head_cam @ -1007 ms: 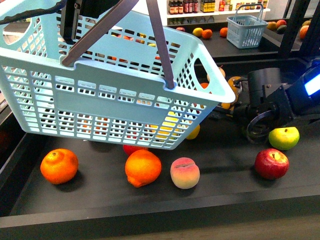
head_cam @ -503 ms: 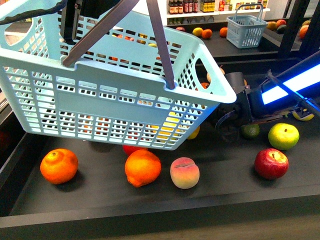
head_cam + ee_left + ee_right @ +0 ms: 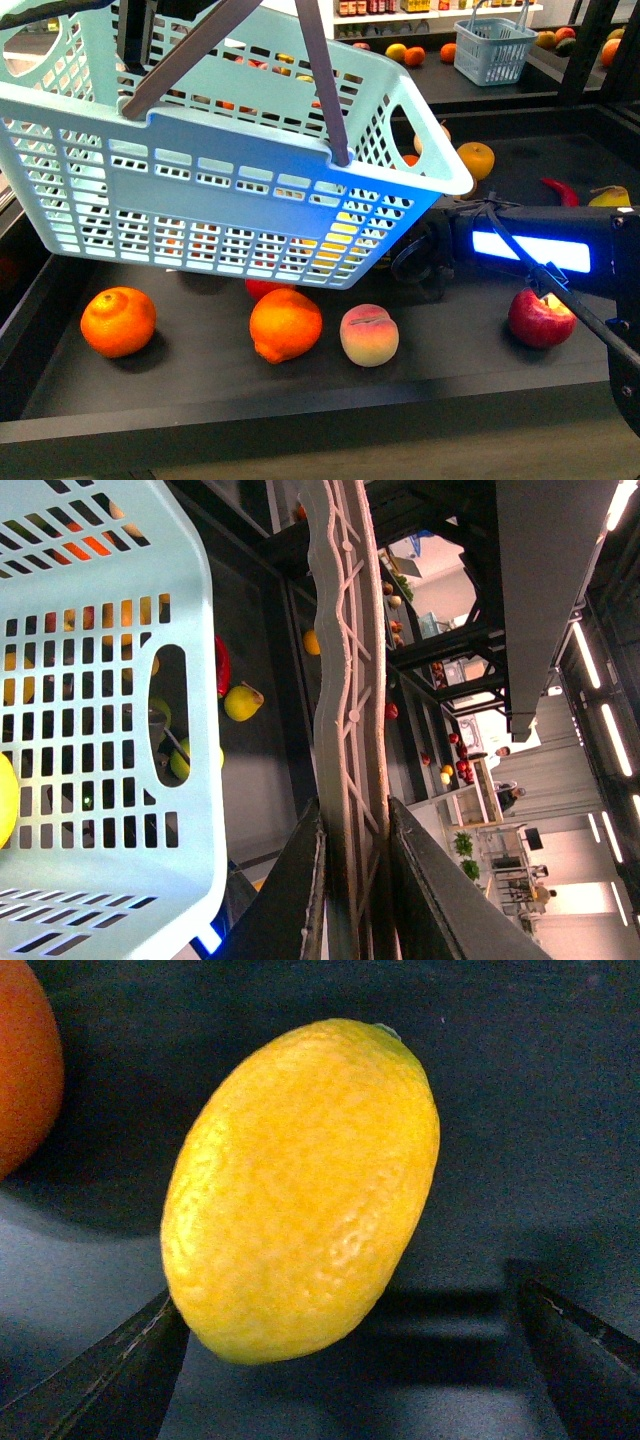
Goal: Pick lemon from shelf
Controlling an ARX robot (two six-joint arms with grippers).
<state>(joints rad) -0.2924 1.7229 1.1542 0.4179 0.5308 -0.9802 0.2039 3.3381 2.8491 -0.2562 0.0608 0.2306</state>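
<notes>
Right arm (image 3: pixel 530 250) slid under the lattice basket (image 3: pixel 230 190), fingers (image 3: pixel 100 1385) flanking dimpled oval lemon (image 3: pixel 300 1190).

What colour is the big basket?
The basket is light blue, best seen in the front view.

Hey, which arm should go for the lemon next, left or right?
Right. The right gripper is open, straddling the lemon on the shelf, so it likely only needs to close. The left gripper is shut on the basket handle, holding the basket up.
</notes>
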